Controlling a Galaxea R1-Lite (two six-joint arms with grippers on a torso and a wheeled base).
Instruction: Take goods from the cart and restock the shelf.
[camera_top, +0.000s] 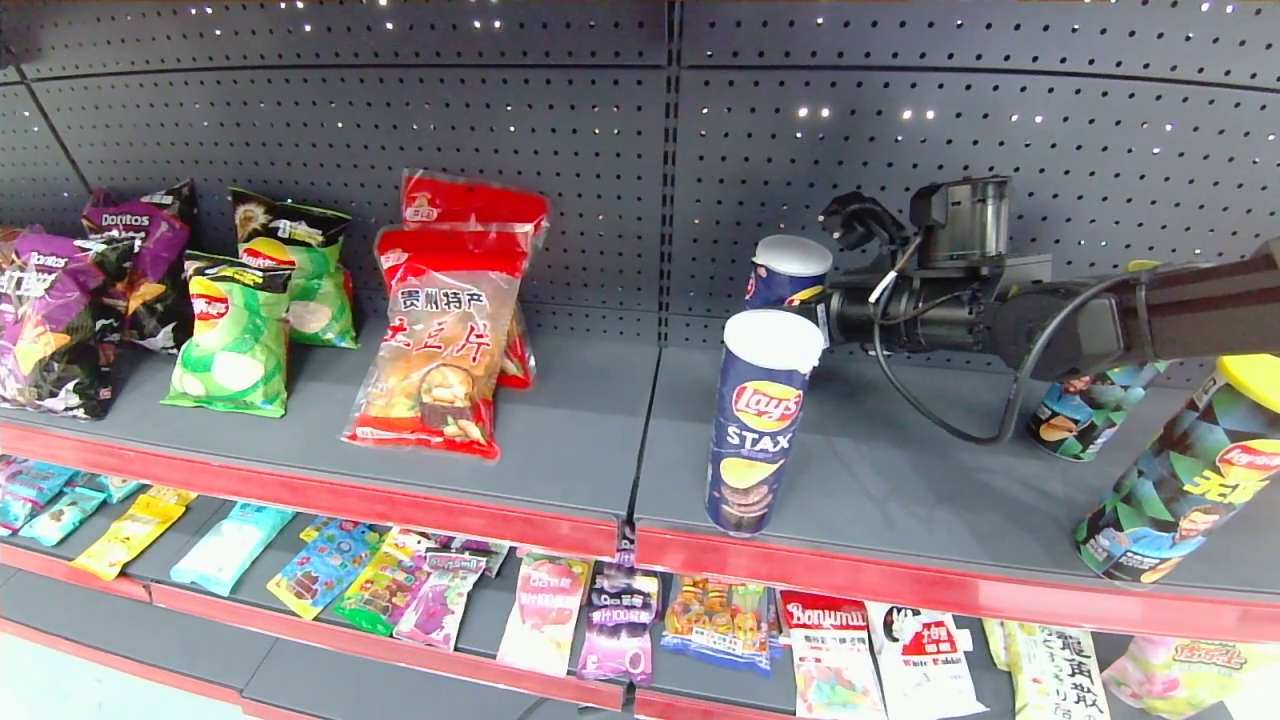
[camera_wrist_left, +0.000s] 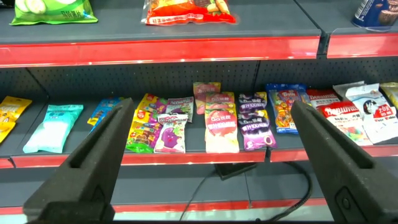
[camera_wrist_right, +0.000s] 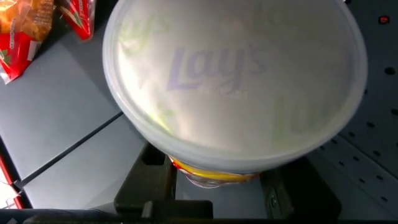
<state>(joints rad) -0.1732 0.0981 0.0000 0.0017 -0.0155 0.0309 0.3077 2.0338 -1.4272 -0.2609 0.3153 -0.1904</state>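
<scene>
Restocking looks mid-way, judged from the upper shelf (camera_top: 560, 430): bags fill its left half, while the grey deck on the right has bare stretches between cans. How much is left to bring cannot be judged.

Left to right:
- Purple chip bags (camera_top: 60, 300), glossy crinkled foil, leaning back.
- Green chip bags (camera_top: 235, 340), puffy and pillow-shaped, one behind the other.
- Red-topped bags (camera_top: 445, 340), clear film showing pale crisps inside, tilted against the perforated back panel (camera_top: 400, 120).
- Front can (camera_top: 760, 420), a tall blue cardboard cylinder with a translucent plastic lid, upright near the red shelf edge.
- Held can (camera_top: 787, 272), of the same kind, just behind the front one. The right gripper (camera_wrist_right: 217, 186) is clamped on its body below the lid, a dark finger on either side. Whether its base touches the deck is hidden, so release is judged not yet done.
- Teal cans (camera_top: 1180, 480), patterned, with yellow lids, at the far right.

Left gripper (camera_wrist_left: 212, 106): fingers spread wide and holding nothing, facing the flat candy packets (camera_wrist_left: 221, 121) on the lower shelf.
</scene>
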